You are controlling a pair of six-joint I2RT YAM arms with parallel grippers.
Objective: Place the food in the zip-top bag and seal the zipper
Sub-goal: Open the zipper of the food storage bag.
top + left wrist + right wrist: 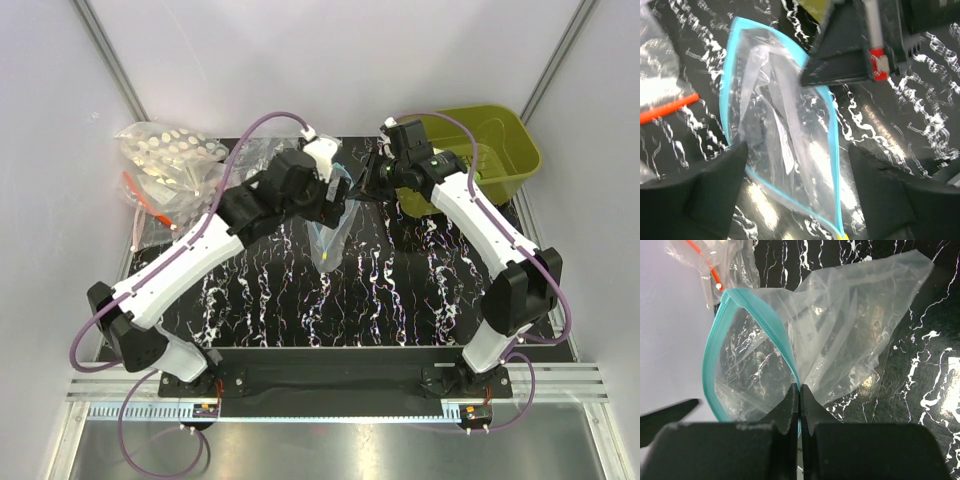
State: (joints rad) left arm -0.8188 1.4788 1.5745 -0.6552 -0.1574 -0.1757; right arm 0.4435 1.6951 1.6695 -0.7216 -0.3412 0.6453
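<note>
The zip-top bag (330,232) is thin, clear, crinkled film. It hangs to the left of the olive-green plastic bin (505,150), over the middle of the desk (400,300), whose glossy black top is veined with white like marble. The bag narrows downward to a point with a small yellow spot, too small to identify. The zipper (762,320) is a narrow teal-blue strip that curves around the gaping mouth in a loop. The right jaws, matte black and wedge-shaped, are pressed together on that strip at the near edge of the mouth, holding the bag up. The left jaws stand apart, one dark pad on each side of the bag (785,135), and I cannot tell whether either touches the film. Only the right wrist view shows the pinch on the strip and the open mouth with the desk pattern seen through both layers. Only the left wrist view shows the gap between the left pads and the right arm's wedge tip meeting the teal edge (827,97). Only the top view shows more than a bit of the bin. It also shows, at the far-left desk edge across from the bin, a clear bag of white round pieces (170,150) and crumpled clear film with a red-orange strip (150,205).
</note>
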